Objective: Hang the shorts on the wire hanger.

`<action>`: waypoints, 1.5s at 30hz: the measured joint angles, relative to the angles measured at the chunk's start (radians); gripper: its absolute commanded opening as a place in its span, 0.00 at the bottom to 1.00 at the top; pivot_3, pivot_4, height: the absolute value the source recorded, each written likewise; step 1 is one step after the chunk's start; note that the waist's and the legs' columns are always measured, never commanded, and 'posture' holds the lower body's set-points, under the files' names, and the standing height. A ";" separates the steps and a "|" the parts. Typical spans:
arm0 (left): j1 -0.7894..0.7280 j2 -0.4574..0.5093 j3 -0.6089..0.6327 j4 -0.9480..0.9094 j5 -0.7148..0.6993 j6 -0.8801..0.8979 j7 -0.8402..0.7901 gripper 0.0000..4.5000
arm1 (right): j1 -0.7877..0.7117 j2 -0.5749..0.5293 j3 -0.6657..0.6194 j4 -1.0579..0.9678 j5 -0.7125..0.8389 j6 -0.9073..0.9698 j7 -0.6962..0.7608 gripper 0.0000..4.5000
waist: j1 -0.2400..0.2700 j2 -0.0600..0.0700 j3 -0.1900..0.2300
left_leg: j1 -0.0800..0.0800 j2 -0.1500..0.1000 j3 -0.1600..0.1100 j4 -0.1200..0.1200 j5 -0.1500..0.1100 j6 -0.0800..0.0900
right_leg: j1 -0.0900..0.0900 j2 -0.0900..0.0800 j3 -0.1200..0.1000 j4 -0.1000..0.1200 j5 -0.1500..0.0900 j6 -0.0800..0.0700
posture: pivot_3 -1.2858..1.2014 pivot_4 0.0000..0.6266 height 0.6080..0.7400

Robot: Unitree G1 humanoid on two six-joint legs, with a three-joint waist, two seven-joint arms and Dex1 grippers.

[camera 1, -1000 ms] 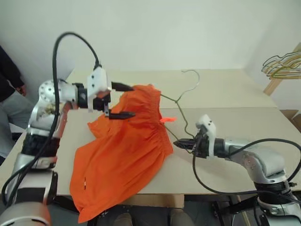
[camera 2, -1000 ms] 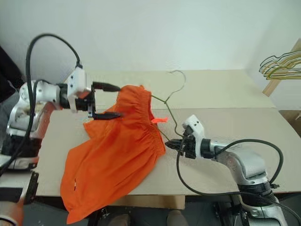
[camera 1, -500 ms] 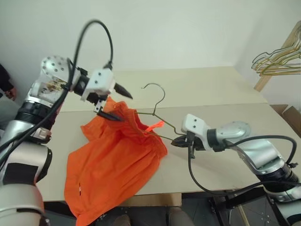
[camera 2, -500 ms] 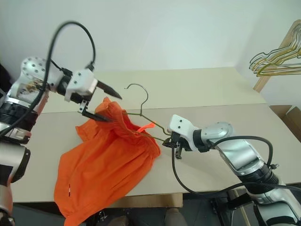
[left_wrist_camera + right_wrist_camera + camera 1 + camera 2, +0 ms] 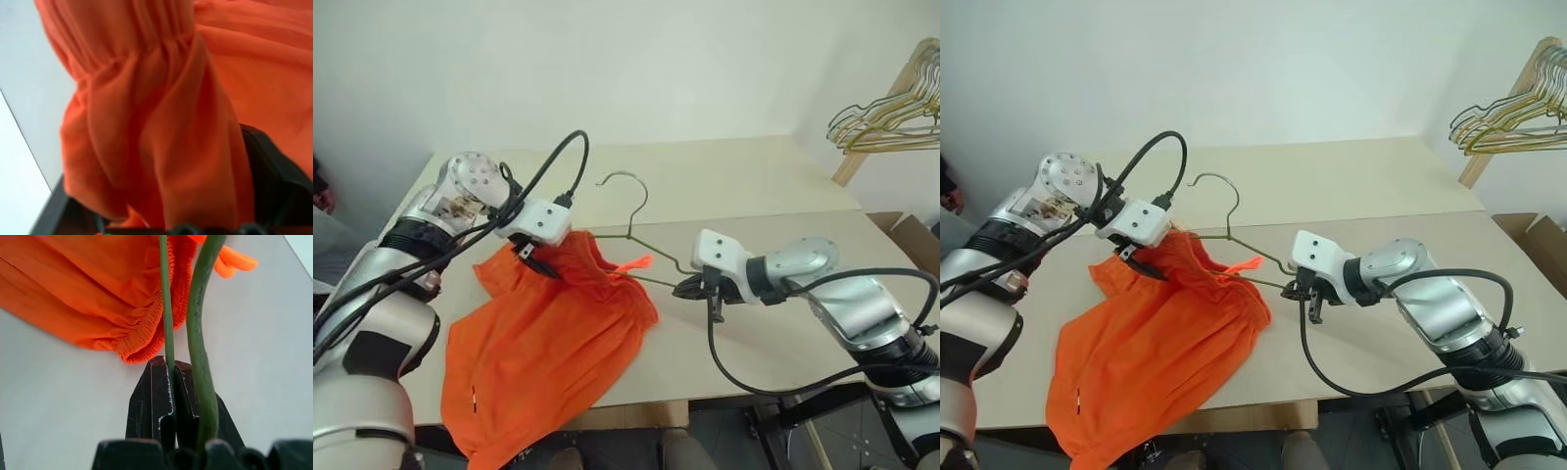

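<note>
Two robot arms clad in smooth silver-grey metal shells, built from rounded cylindrical segments with darker grey bands at the joints. The left arm carries a round silver joint cap ringed with small screw holes, and beside it a patch of exposed wiring and components. Thick black cables loop in the air from each arm to its wrist. Each wrist ends in a boxy white housing. The left end effector (image 5: 540, 262) and the right end effector (image 5: 683, 289) each have two slim black tapering fingers (image 5: 152, 399) with thin pale edges.
</note>
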 measured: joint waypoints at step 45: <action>0.056 -0.207 0.356 0.099 0.134 0.249 0.023 0.00 | 0.775 0.248 -0.743 -0.282 0.292 0.120 -0.271 1.00 | -0.069 0.004 -0.007 | 0.005 0.000 -0.001 -0.001 0.000 0.000 | 0.004 0.000 0.000 0.002 0.000 0.000 | 0.43 0.02 1.00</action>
